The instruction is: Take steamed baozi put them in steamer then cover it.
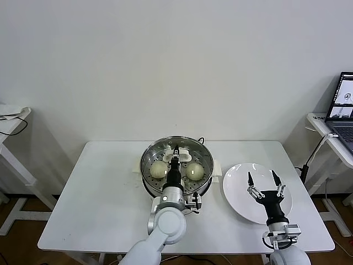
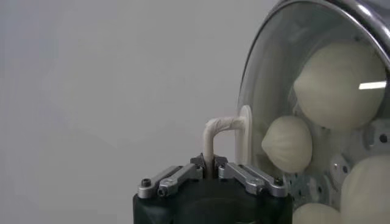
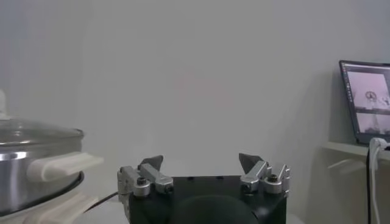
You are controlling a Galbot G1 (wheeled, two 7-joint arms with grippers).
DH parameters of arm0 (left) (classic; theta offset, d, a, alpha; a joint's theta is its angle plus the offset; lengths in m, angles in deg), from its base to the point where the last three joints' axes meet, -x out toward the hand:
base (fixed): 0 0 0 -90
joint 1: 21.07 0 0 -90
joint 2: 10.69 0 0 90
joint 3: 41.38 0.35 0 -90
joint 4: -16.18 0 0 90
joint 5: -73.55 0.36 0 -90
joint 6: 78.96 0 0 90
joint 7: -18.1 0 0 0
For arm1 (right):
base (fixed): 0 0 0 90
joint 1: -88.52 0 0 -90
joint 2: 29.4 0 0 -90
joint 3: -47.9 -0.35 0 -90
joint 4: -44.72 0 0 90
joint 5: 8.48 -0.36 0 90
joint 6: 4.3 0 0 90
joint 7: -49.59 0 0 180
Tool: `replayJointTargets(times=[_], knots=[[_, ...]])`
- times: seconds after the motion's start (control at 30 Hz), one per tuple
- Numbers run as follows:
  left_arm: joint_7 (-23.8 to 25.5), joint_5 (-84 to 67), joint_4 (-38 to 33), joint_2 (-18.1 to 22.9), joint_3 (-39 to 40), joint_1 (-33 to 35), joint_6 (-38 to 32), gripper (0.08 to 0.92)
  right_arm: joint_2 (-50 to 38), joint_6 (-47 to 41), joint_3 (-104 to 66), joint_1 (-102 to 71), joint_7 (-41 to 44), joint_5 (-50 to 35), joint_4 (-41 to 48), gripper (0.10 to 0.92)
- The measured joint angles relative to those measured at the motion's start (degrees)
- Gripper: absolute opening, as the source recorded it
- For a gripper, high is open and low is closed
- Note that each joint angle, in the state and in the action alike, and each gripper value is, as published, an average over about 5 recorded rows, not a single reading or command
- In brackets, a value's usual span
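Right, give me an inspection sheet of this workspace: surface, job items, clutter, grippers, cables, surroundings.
Surface: white table, holding the job's things and a plate.
Steamer: at table centre, white side handle showing.
Cover: glass lid resting on the steamer.
Baozi: inside, seen through the glass; two clear from the head view, more in the left wrist view.
Clutter: white plate to the steamer's right, nothing on it.
Left gripper: shut on the cover's white handle.
Right gripper: open, over the plate, holding nothing.
Cables: black cable off the table's right side; another behind the steamer.
Surroundings: plain wall, laptop on a side table right, another table left.
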Motion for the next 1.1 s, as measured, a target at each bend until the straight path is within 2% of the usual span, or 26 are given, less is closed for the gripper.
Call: replayJointTargets(times=[0.1, 0.17, 0.47, 0.77, 0.87, 1.1], knots=[[-0.08, 0.09, -0.24, -0.01, -0.10, 0.19, -0.18, 0.214, -0.10, 0.00, 0.00, 0.03, 0.03, 0.00, 0.01, 0.823], [-0.18, 0.12, -0.54, -0.11, -0.12, 0.38, -0.25, 0.261, -0.18, 0.00, 0.00, 0.05, 0.05, -0.02, 0.05, 0.823], [-0.46, -0.05, -3.54, -1.49, 0.54, 2.09, -0.05, 0.521, -0.60, 0.02, 0.12, 0.37, 0.13, -0.15, 0.20, 0.823], [-0.41, -1.30, -9.55, -4.30, 0.87, 5.40, 0.88, 0.774, -1.01, 0.20, 0.37, 0.53, 0.21, -0.28, 0.27, 0.823], [-0.65, -1.81, -12.18, -5.42, 0.58, 6.83, 1.05, 0.815, -1.13, 0.24, 0.46, 0.58, 0.24, -0.36, 0.16, 0.823], [-4.15, -6.79, -20.12, -7.35, -2.96, 11.63, -0.75, 0.823, -1.77, -0.47, 0.19, 0.22, 0.37, -0.64, -0.80, 0.823]])
